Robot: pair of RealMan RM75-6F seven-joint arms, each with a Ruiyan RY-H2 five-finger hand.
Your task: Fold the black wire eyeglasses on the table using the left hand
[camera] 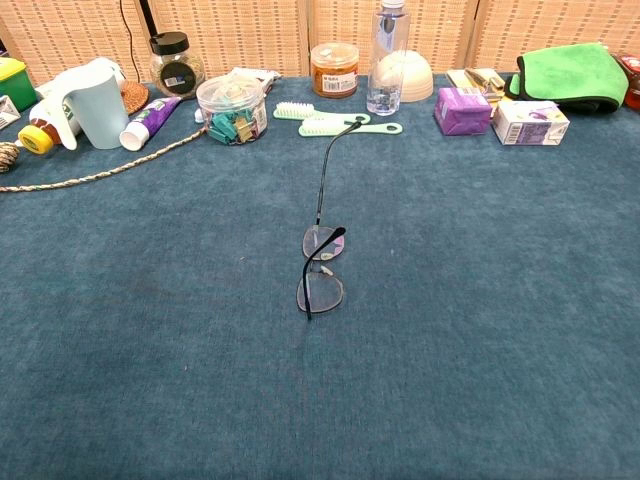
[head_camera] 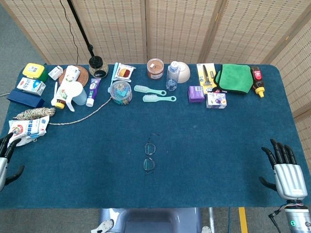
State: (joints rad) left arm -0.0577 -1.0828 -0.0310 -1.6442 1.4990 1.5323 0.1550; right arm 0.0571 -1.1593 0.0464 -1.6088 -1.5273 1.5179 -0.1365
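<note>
Head view, glasses: the glasses (head_camera: 149,158) lie near the middle of the table (head_camera: 218,145), well apart from the row of goods along the far edge. They rest alone on bare cloth, probably so that a hand can reach them without touching other things.
Head view, left hand: the left hand (head_camera: 7,158) is at the left table edge, far to the left of the glasses. Only part of it shows; its dark fingers look spread and they hold nothing. I judge it is waiting at its rest place, the reach not yet begun.
Head view, right hand: the right hand (head_camera: 286,170) is at the right edge, far to the right of the glasses, fingers spread upward, empty. The task does not need it, so it keeps out of the way.
Chest view, glasses: the lenses lie flat on the cloth. One temple (camera: 328,170) stands up from the cloth; the other temple seems to stand up too, but I cannot tell for sure.
Chest view, hands: no hand shows here.
Step in hand: the approach; the open temples are likely the parts to fold.
</note>
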